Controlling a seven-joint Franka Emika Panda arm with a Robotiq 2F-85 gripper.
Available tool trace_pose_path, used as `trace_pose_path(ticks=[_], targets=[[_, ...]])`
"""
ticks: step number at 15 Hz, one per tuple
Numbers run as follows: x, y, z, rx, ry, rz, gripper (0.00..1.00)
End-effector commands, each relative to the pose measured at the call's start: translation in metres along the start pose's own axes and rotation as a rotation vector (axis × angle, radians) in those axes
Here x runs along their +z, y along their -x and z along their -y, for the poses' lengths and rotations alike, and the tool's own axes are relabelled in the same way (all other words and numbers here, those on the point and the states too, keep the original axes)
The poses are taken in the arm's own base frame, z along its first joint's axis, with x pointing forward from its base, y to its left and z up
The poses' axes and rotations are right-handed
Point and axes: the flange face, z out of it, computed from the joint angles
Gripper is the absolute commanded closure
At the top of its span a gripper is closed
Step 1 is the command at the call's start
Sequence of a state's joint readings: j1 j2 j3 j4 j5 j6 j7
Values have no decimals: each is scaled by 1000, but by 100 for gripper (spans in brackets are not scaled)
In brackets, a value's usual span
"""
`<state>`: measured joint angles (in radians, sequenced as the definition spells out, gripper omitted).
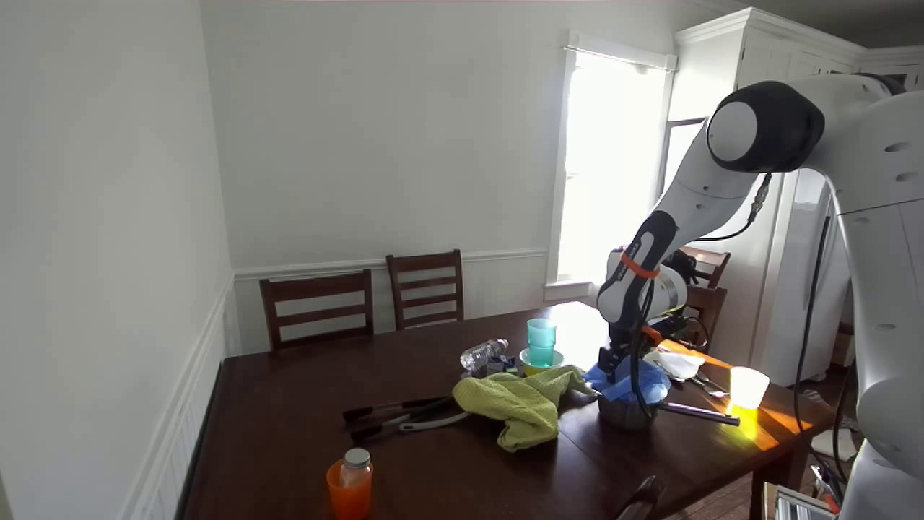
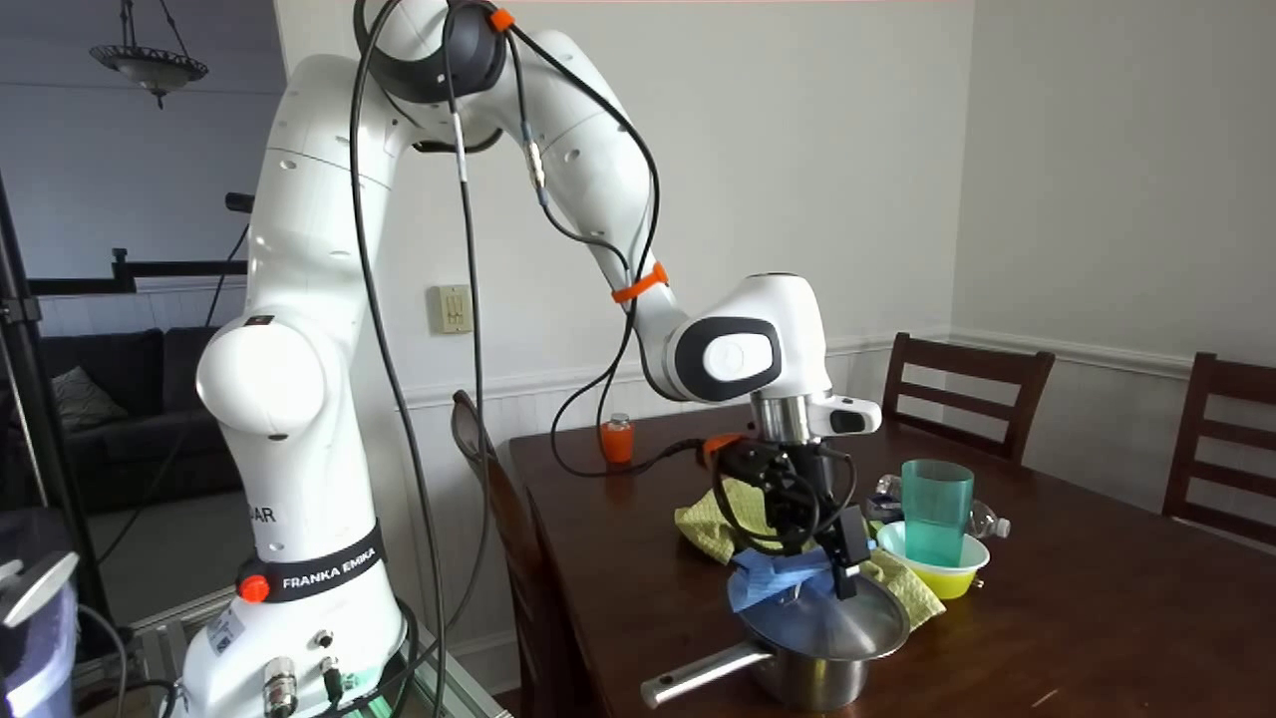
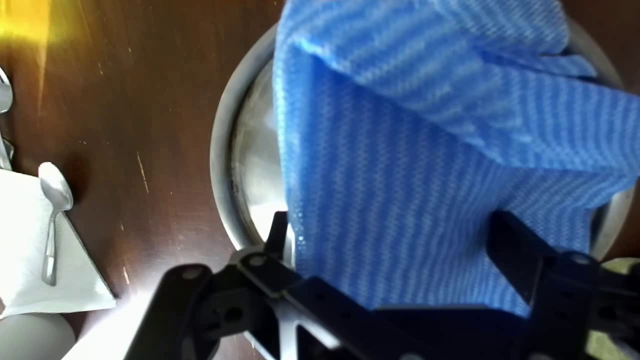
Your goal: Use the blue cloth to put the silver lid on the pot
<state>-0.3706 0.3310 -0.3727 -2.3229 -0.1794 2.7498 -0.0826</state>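
A dark brown wooden table (image 2: 1097,618) is gleaming in bright light. The jointed white robot arm (image 2: 598,179) is arching high above it, its forearm sloping down and its wrist pointing the black two-fingered gripper (image 3: 392,227) downward. The jaws are standing wide apart, with the small ribbed blue cloth (image 3: 390,170) showing between them and draping over the round silver metal lid (image 2: 862,618), which is resting on the short grey metal pot (image 2: 812,683).
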Motion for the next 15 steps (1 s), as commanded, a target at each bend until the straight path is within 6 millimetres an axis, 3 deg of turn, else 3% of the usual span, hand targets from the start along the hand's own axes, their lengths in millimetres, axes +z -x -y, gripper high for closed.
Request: trace_pose_path(ticks=[1, 7, 8, 9, 15], targets=[[-14, 0, -5, -12, 9, -1, 0], [-29, 0, -8, 2, -10, -1, 0], [-30, 0, -8, 4, -14, 4, 8], [-32, 0, -8, 5, -17, 8, 27], [-42, 0, -12, 13, -11, -4, 70]])
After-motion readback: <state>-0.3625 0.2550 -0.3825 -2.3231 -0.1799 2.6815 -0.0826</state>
